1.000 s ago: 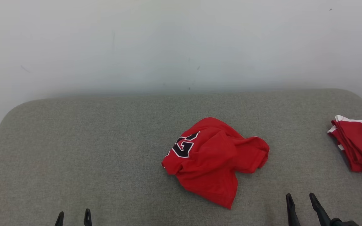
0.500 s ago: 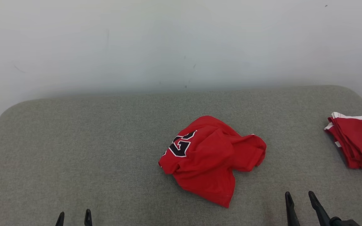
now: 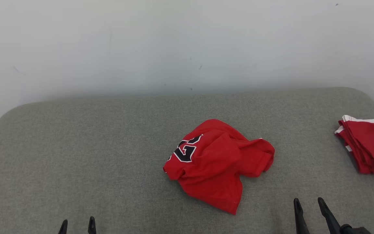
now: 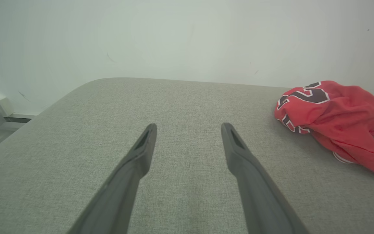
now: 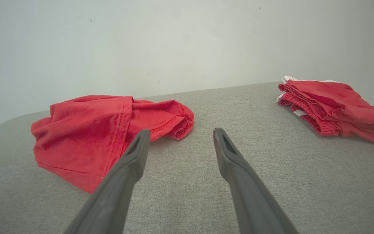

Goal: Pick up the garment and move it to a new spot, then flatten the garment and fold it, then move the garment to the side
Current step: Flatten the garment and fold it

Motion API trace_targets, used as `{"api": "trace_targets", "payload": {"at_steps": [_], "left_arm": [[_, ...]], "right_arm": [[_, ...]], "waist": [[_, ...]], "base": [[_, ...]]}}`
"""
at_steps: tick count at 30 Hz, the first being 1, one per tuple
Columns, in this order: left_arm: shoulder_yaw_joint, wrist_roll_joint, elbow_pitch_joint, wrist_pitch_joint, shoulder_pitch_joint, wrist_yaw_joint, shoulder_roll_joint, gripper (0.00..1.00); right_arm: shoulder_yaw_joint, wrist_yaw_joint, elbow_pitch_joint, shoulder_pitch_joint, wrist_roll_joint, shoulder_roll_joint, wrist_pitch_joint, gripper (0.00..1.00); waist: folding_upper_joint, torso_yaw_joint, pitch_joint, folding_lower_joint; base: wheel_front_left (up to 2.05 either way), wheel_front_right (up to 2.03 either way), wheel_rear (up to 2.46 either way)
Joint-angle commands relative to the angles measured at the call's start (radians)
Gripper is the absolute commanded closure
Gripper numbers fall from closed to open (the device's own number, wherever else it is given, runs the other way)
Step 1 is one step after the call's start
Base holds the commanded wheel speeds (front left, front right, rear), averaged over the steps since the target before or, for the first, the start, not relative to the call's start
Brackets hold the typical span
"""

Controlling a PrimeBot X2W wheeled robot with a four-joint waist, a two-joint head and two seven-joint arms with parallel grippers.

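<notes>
Grey table (image 3: 76, 146) by a white wall (image 3: 174, 39); crumpled garment (image 3: 216, 162) mid-table, folded pile (image 3: 368, 146) far right. Left tool (image 3: 78, 221) and right tool (image 3: 307, 200) are spread wide, empty.

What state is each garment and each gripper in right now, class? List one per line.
Red garment: crumpled, lying loose on the grey surface.
Folded red pile: folded, stacked at the right.
Left gripper: open, empty.
Right gripper: open, empty.

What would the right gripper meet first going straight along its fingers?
The right gripper likely clips the crumpled garment at its sleeve edge; dead ahead lies bare cushion. Depth unclear.
</notes>
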Motion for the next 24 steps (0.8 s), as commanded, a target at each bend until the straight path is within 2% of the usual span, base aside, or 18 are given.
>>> {"api": "trace_targets", "payload": {"at_steps": [1,7,11,17,24], "left_arm": [[0.0,-0.005,0.001,-0.003,-0.005,0.004,-0.002,0.0],[-0.009,-0.007,0.02,-0.003,-0.04,0.0,-0.002,0.0],[-0.031,-0.015,0.099,-0.003,-0.103,-0.009,-0.002,0.0],[-0.105,-0.093,0.303,0.074,-0.3,-0.025,0.007,0.0],[-0.115,-0.185,0.463,0.181,-0.446,-0.026,0.028,0.0]], "right_arm": [[0.001,-0.003,-0.003,-0.003,0.005,-0.002,-0.005,0.0],[0.013,-0.003,-0.004,-0.009,0.0,-0.004,-0.005,0.0],[0.035,-0.003,-0.006,-0.018,-0.003,-0.008,-0.005,0.0],[0.078,-0.003,-0.004,-0.031,0.004,-0.019,-0.004,0.0],[0.065,-0.003,-0.013,-0.048,0.007,-0.041,-0.003,0.0]], "waist": [[-0.0001,-0.001,0.0,0.0],[-0.0001,-0.019,0.0,0.0],[-0.0001,-0.05,0.005,0.0],[-0.0001,-0.15,0.027,0.0],[-0.0001,-0.265,0.062,0.0]], "base": [[0.0,0.0,0.0],[0.0,0.0,0.0],[0.0,0.0,0.0],[0.0,0.0,0.0],[0.0,0.0,0.0]]}}
